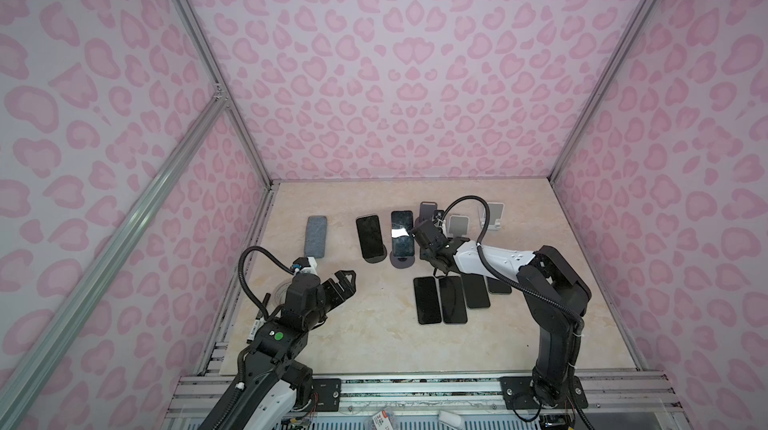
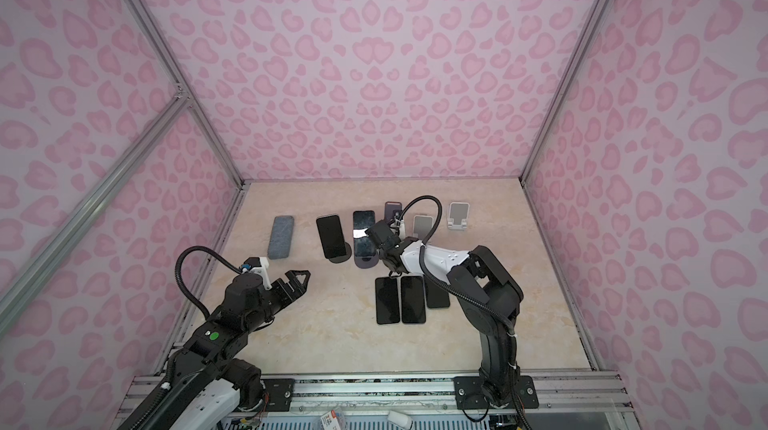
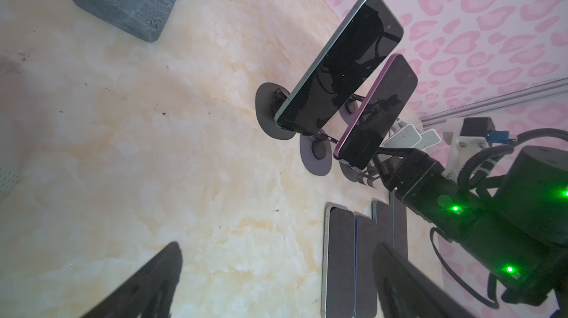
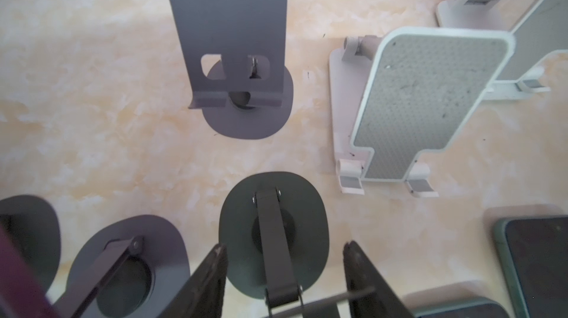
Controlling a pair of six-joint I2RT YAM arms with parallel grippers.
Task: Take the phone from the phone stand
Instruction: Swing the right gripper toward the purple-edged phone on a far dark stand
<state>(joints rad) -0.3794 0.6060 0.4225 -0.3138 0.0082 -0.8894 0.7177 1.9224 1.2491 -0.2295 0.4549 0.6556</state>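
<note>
Two dark phones lean on phone stands mid-table in both top views: a teal-edged phone [image 1: 371, 236] [image 3: 341, 64] on a dark round-based stand [image 3: 270, 116], and a purple-edged phone [image 1: 402, 232] [image 3: 378, 107] on a purple stand [image 3: 316, 156]. My left gripper [image 1: 351, 282] [image 3: 276, 249] hovers open and empty over bare table, in front and to the left of them. My right gripper [image 1: 432, 261] [image 4: 284, 245] sits just right of the purple-edged phone at a third, phoneless dark stand [image 4: 273, 239], whose thin plate spans between the fingers.
Several phones [image 1: 440, 299] lie flat in a row under the right arm. A grey block [image 1: 316, 236] lies at the back left. An empty purple stand [image 1: 428, 212] and two white stands [image 1: 458, 226] [image 1: 492, 216] stand behind the right gripper. Pink patterned walls enclose the table.
</note>
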